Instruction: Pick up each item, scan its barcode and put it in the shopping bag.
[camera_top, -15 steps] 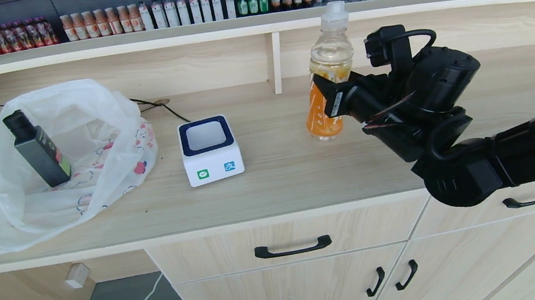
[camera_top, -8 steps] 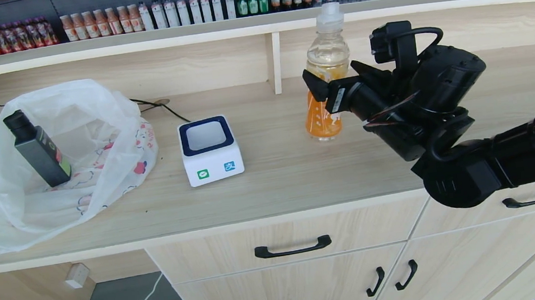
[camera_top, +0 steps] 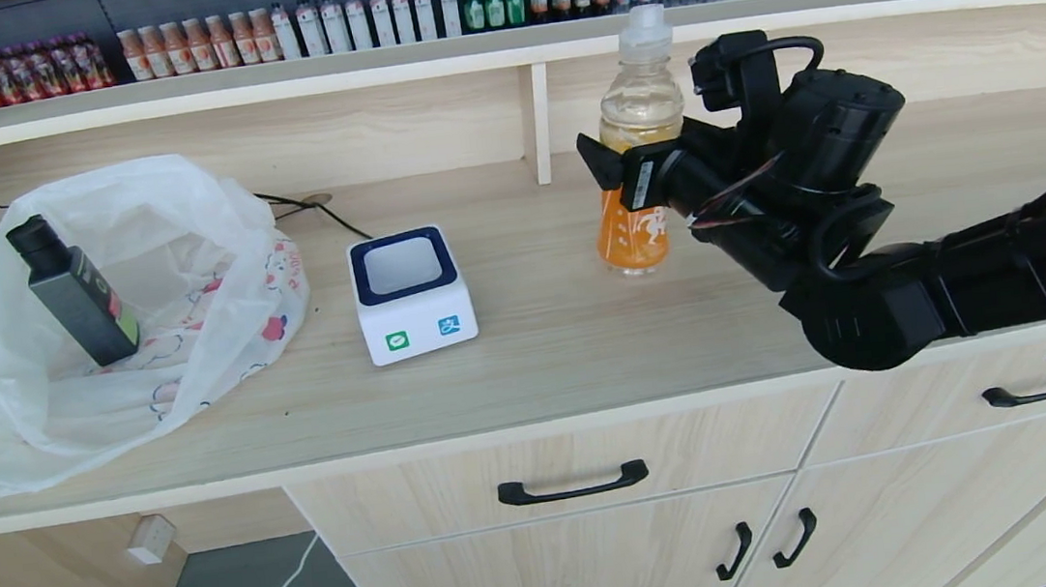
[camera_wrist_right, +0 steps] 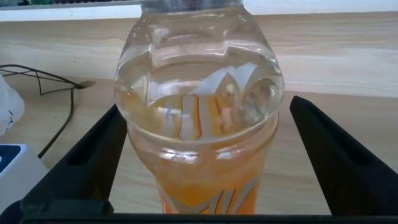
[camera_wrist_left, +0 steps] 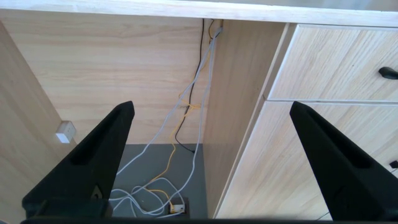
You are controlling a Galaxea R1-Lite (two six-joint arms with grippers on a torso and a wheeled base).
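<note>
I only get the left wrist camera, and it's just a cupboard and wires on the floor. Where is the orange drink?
Observer: The orange drink bottle stands upright on the counter, to the right of the scanner.
Operator: Is anything grabbing it?
Observer: The right gripper is at it, with its jaws open on either side of the bottle, which rests on the counter.
Operator: Is the bag empty?
Observer: No, a dark bottle leans inside the shopping bag, left of the scanner.
</note>
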